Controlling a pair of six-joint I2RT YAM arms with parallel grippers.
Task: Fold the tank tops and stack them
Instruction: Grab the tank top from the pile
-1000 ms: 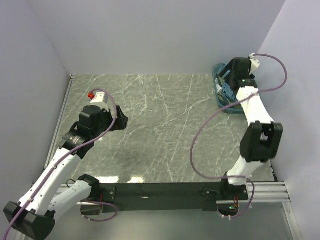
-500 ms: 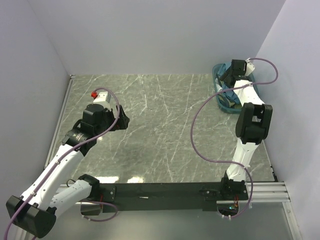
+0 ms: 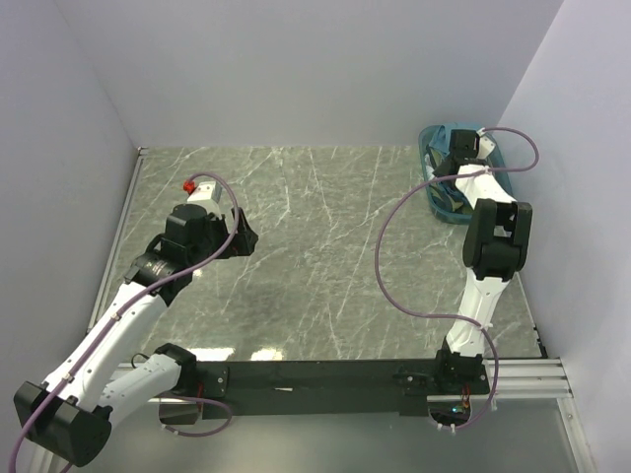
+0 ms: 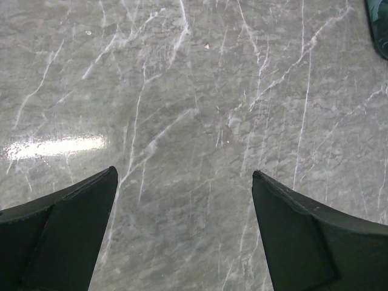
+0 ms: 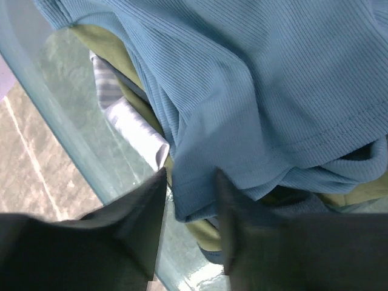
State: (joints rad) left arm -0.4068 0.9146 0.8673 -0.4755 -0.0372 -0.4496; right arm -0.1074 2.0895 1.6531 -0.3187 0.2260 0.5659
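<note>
3 tank tops (image 5: 273,91) wadded (no clr axis).

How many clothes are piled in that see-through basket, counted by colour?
teal-blue top: 1
olive-green top: 1
blue-and-white striped top: 1
Total: 3 garments showing, all in the 1 basket. Anything buried underneath is hidden.

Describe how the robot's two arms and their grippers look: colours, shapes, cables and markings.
Both the left arm and right arm have white links with black joints. A purple cable runs along each. The left arm alone shows a small red cap. The left gripper and right gripper have dark, wedge-shaped fingers.
</note>
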